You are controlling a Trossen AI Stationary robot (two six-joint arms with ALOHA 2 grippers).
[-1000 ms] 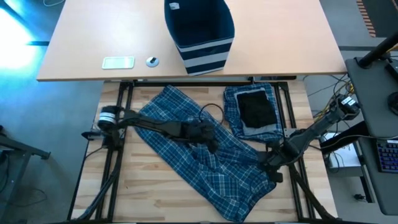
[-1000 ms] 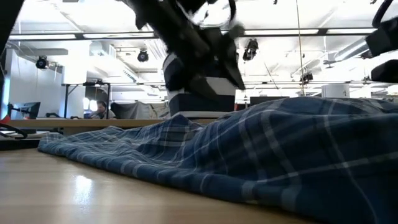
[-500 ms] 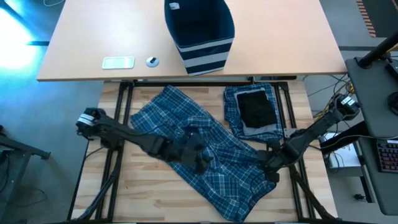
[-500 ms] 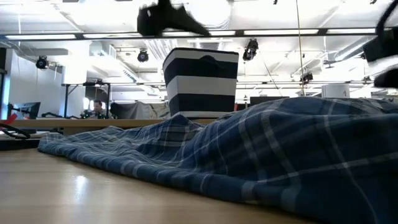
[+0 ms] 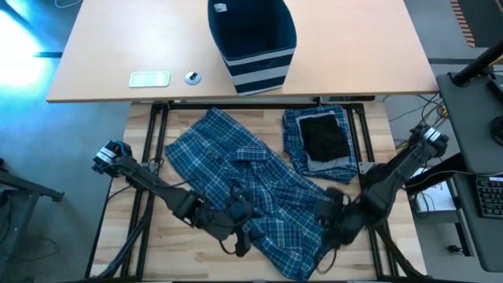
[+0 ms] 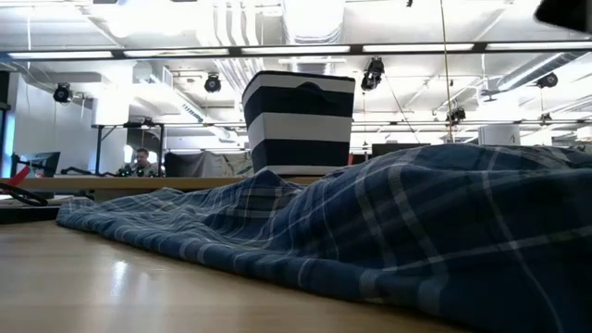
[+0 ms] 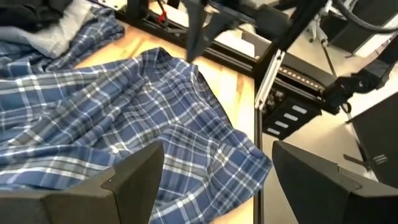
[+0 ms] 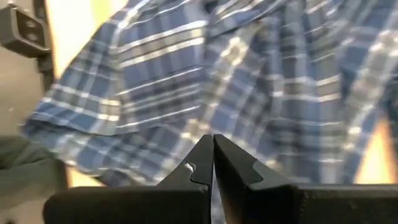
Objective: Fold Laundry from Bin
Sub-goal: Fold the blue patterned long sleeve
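The blue-and-white plaid trousers (image 5: 259,189) lie spread out slantwise on the wooden table, from its far left toward its near right. My left gripper (image 5: 240,233) hangs open above their near edge, nothing between its fingers (image 7: 134,180). My right gripper (image 5: 327,228) hovers shut over the trousers' near right end (image 8: 186,81), clear of the cloth. A small black piece (image 5: 324,137) lies on a folded pile of grey and plaid cloth (image 5: 297,137) at the far right. The striped navy bin (image 5: 251,39) stands on the farther table.
A flat white slab (image 5: 149,79) and a small round thing (image 5: 192,77) lie on the farther table, left of the bin. Bare wood shows at the table's near left (image 5: 181,251). Black frame rails (image 5: 141,196) run along both sides of the table.
My left gripper has risen from the middle of the trousers and swung toward the table's near edge, staying open. My right gripper has lifted and shifted toward the near edge and left, staying shut. The trousers lie as before.
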